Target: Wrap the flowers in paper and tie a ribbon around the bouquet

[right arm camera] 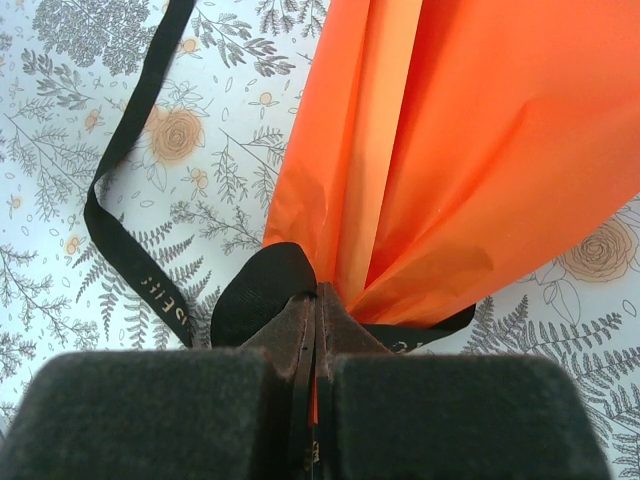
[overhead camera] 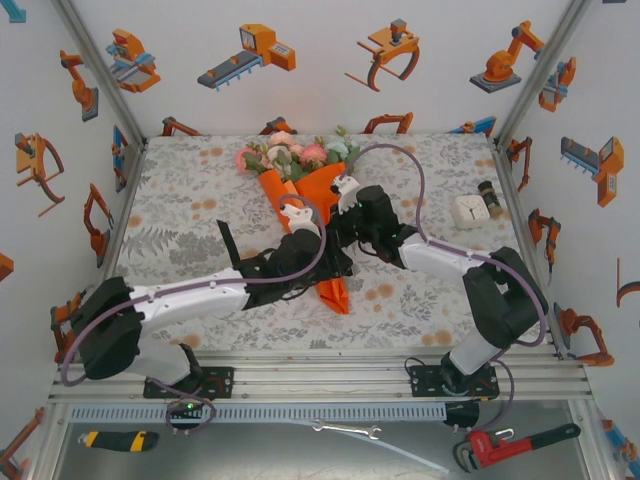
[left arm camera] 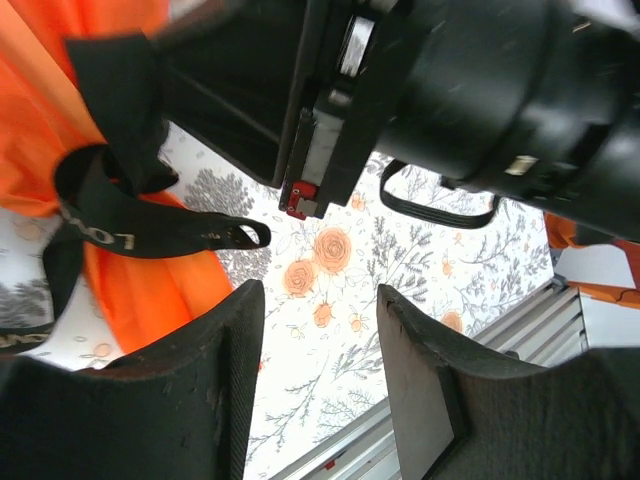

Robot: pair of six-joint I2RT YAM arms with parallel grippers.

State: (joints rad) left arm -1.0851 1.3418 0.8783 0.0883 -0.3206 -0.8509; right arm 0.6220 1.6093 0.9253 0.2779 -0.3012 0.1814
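floral tablecloth [overhead camera: 200, 180] holds the bouquet [overhead camera: 318, 182]; right fingers [right arm camera: 440, 410] pinch it, left fingers [left arm camera: 190, 400] stand apart.

The left arm [overhead camera: 190, 296] and right arm [overhead camera: 445, 258] look alike, with smooth white shell links between bulky matte black joint housings. A grey-purple cable [overhead camera: 66, 360] runs outside each. Each has a black base plate [overhead camera: 452, 380], and a green light [overhead camera: 183, 406] glows by the left one. White camera housings [overhead camera: 297, 213] sit at the wrists. The left claw [left arm camera: 318, 295] and right claw [right arm camera: 318, 300] have thick, dull black, grainy fingers. A small red tab [left arm camera: 300, 195] marks the right wrist's black body.
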